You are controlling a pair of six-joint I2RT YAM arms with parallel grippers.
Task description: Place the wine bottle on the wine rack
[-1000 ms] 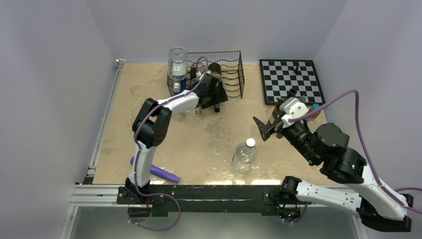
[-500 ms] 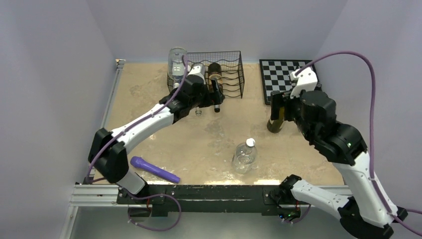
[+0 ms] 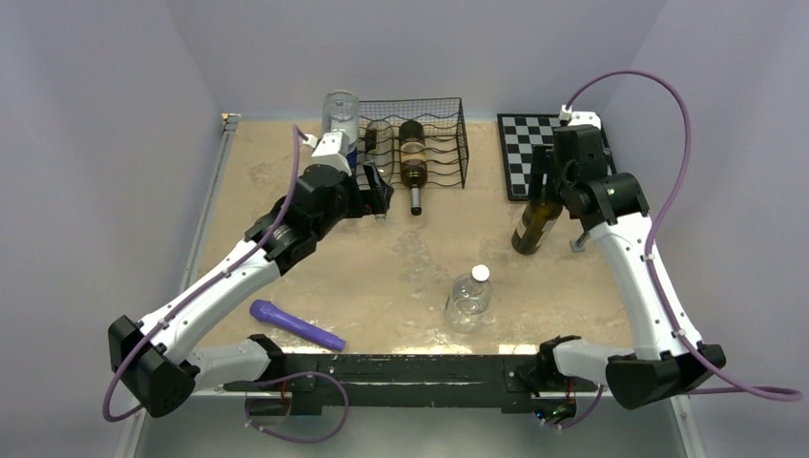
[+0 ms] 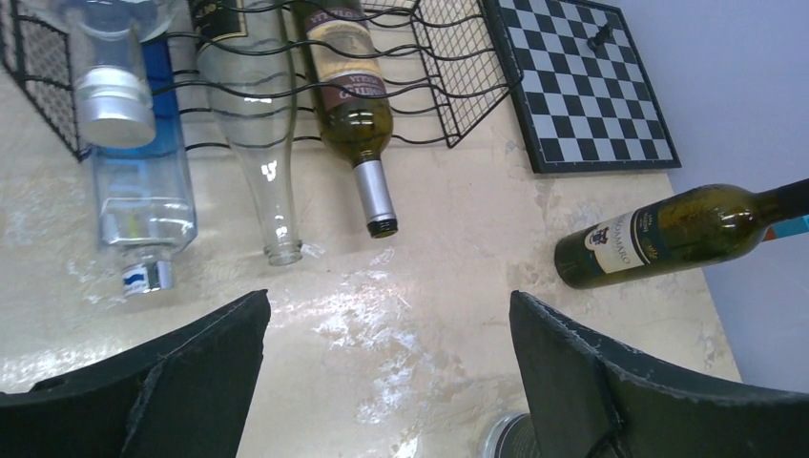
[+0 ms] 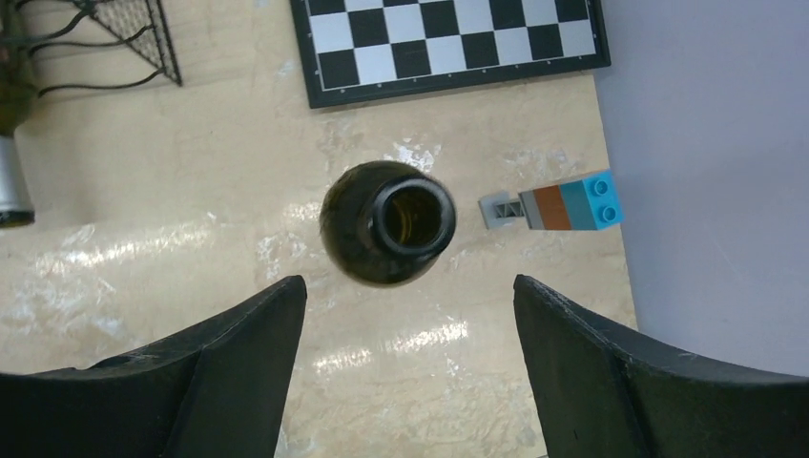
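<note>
Right fingers (image 5: 219, 372) spread wide, touching nothing, above the open mouth of the green wine bottle (image 5: 386, 224). It stands upright on the counter (image 5: 191, 191) near the chessboard (image 5: 448, 38), well apart from the wine rack (image 3: 441, 143). Left fingers (image 4: 191, 372) gape wide, empty, over the counter before the rack's lying bottles (image 4: 353, 86).

- left arm (image 3: 224, 281), right arm (image 3: 637, 277): white links, black joint housings
- purple cable (image 3: 683, 134) running along each
- fingers (image 4: 181, 367): matte black, wedge-shaped
</note>
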